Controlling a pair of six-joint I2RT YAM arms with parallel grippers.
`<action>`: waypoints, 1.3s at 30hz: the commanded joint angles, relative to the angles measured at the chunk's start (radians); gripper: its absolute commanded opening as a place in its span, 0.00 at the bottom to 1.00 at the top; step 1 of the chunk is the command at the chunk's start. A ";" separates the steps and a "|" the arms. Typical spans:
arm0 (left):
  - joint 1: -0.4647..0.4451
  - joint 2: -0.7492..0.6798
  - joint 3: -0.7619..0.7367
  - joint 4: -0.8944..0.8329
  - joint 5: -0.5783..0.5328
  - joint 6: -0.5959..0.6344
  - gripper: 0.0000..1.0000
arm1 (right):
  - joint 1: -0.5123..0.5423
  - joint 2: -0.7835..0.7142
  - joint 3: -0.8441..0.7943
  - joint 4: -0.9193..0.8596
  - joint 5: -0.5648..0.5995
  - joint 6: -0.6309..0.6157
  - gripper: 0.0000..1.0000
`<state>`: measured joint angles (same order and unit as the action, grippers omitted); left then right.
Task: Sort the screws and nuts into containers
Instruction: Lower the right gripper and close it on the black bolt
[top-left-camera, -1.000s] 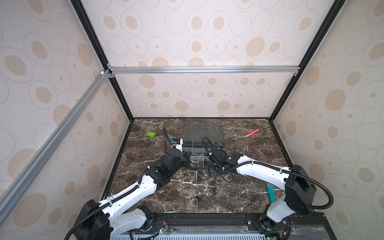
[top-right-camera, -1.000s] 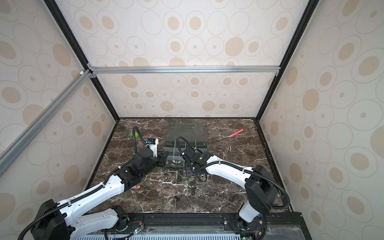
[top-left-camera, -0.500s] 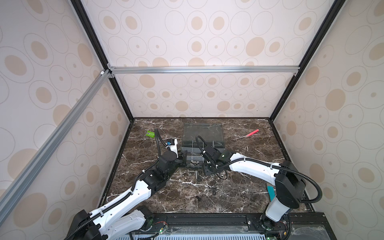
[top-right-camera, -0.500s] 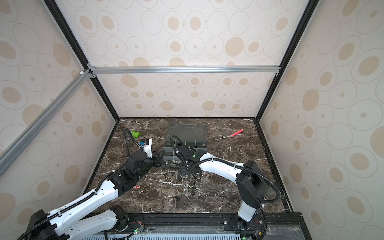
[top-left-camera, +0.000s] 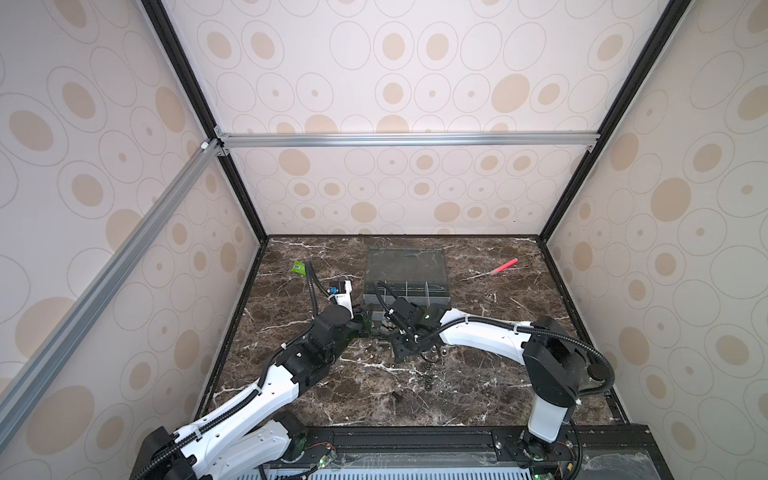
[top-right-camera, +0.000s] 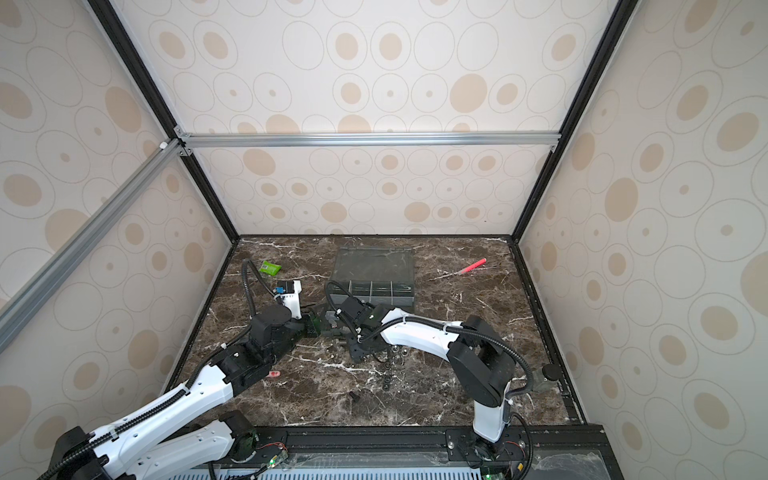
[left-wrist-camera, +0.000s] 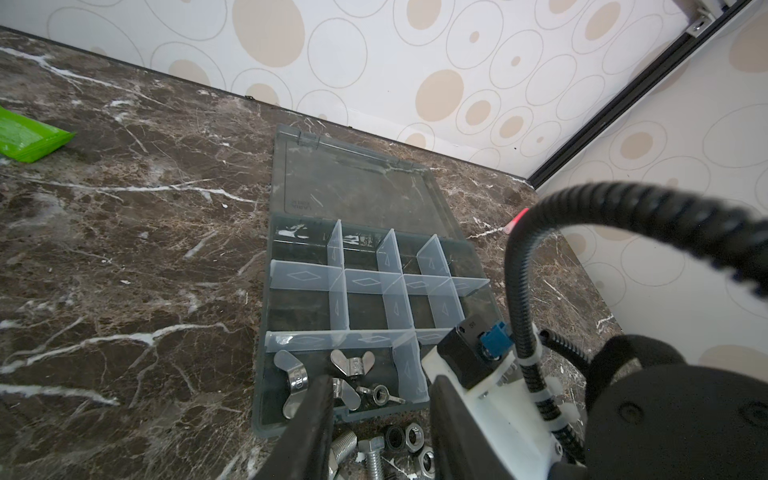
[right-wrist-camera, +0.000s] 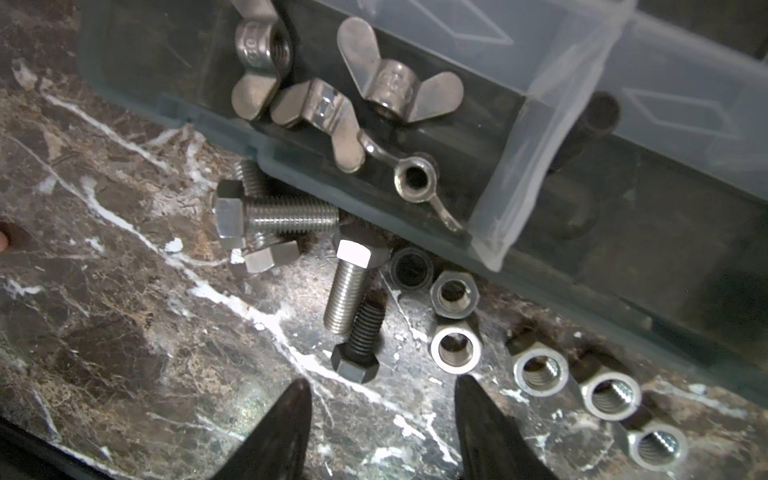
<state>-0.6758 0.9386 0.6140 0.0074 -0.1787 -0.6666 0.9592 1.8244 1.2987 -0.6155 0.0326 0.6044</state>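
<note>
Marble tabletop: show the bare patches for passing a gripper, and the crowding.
Bare: dark marble tabletop between green packet and grey plastic organizer box; also between box and red pen. Crowded: box's near edge, with silver bolts, hex nuts, left gripper and right gripper.

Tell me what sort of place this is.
Most likely an enclosed robot test cell, not a workshop: dotted wall panels box in a marble-look tabletop, two white arms stand on a rail at its front edge, and loose screws lie beside a parts organizer.
</note>
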 joint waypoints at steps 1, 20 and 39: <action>0.007 -0.017 -0.002 -0.004 -0.002 -0.027 0.39 | 0.011 0.025 0.016 -0.015 0.001 0.009 0.58; 0.007 -0.040 -0.026 -0.012 -0.010 -0.023 0.40 | 0.027 0.063 -0.025 0.033 -0.011 0.065 0.57; 0.007 -0.062 -0.046 -0.022 -0.010 -0.032 0.40 | 0.027 0.070 -0.041 0.009 0.020 0.062 0.52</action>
<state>-0.6750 0.8909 0.5652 0.0055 -0.1783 -0.6846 0.9821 1.8797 1.2621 -0.5770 0.0284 0.6643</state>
